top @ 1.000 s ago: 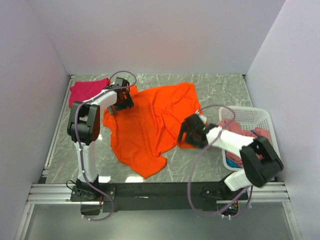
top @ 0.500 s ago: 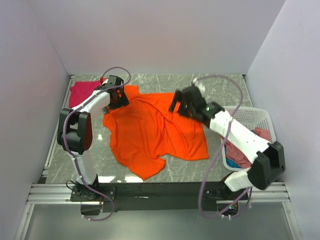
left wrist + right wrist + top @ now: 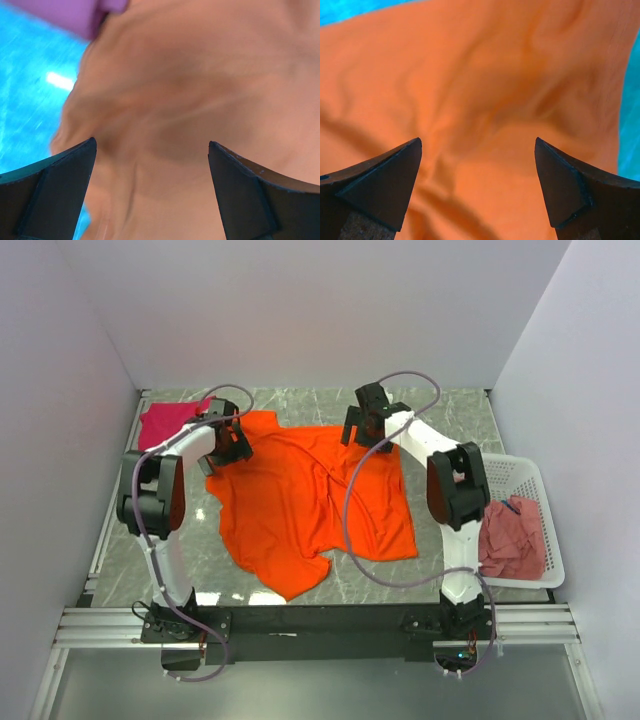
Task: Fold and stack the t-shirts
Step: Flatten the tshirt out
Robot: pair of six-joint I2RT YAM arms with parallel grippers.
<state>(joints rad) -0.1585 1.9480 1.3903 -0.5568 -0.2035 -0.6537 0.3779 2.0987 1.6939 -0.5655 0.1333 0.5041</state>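
On the marble table (image 3: 440, 412), we see an orange t-shirt (image 3: 310, 495) spread crumpled between two arms.
Both arms reach far forward; the left gripper (image 3: 229, 446) and right gripper (image 3: 364, 432) hover wide open, holding nothing, above its far corners. We judge each should pinch one layer at the edge, then pull evenly to flatten it.

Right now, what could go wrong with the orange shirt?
The orange t-shirt lies wrinkled, so the open left pincer and right pincer at its far edge might pinch bunched folds and make a crooked fold. The left pincer is also close to the magenta t-shirt and could snag it.
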